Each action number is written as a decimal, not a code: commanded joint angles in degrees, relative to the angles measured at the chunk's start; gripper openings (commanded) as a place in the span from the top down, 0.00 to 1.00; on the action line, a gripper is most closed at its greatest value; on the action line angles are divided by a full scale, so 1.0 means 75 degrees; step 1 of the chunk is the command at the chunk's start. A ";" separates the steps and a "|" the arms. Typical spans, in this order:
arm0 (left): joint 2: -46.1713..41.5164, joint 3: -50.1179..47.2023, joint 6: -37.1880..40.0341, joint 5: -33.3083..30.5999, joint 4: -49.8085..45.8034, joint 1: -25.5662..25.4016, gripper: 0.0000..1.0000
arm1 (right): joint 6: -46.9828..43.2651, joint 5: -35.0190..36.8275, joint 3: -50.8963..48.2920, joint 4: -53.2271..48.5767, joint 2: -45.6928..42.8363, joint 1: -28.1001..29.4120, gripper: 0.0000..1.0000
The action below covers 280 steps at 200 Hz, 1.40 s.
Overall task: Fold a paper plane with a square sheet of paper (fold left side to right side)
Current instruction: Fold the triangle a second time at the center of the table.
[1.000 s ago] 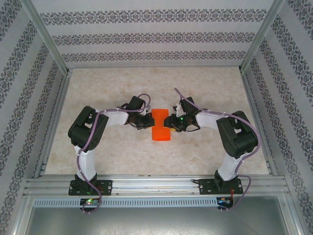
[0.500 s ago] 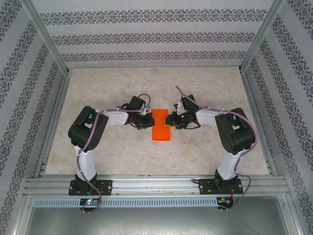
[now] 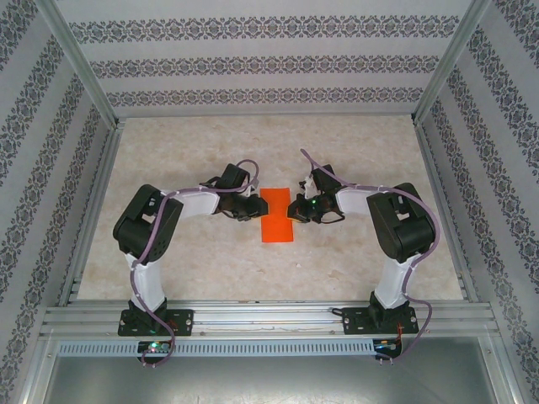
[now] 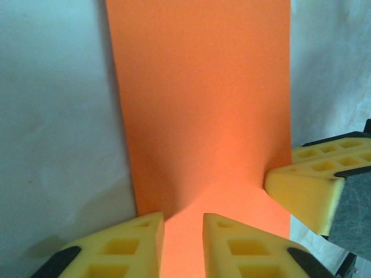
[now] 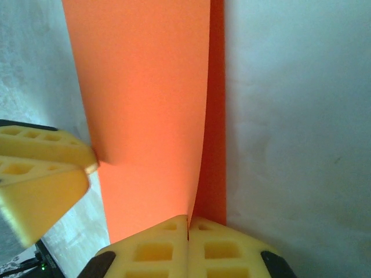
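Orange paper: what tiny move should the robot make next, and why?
Probably the left gripper should lift off its side and move across to the open edge. The orange paper is already folded over, the right gripper is shut on its open edge, and the top layer there lifts off the lower one.

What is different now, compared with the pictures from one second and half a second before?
The right gripper closed and now pinches the edge of the orange paper on its side. The left gripper let go: its jaws now stand apart at the opposite edge. The folded paper stayed in the same spot on the table, with a gripper at each side.
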 commanded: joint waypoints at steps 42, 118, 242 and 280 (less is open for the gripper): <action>-0.1980 -0.0689 0.1848 -0.0312 -0.0247 -0.0452 0.58 | 0.0845 -0.0411 0.0148 -0.0244 -0.0295 -0.0078 0.99; -0.2740 -0.0657 0.4317 -0.3039 -0.1494 -0.2877 0.37 | 0.1658 -0.0729 0.0017 -0.0243 -0.0529 -0.0183 1.00; -0.0356 0.1231 0.4856 -0.6627 -0.2762 -0.4263 0.30 | 0.1680 -0.0699 0.0007 -0.0243 -0.0553 -0.0195 1.00; -0.0216 0.1288 0.4751 -0.6636 -0.2673 -0.4263 0.43 | 0.1668 -0.0669 -0.0004 -0.0235 -0.0548 -0.0195 0.99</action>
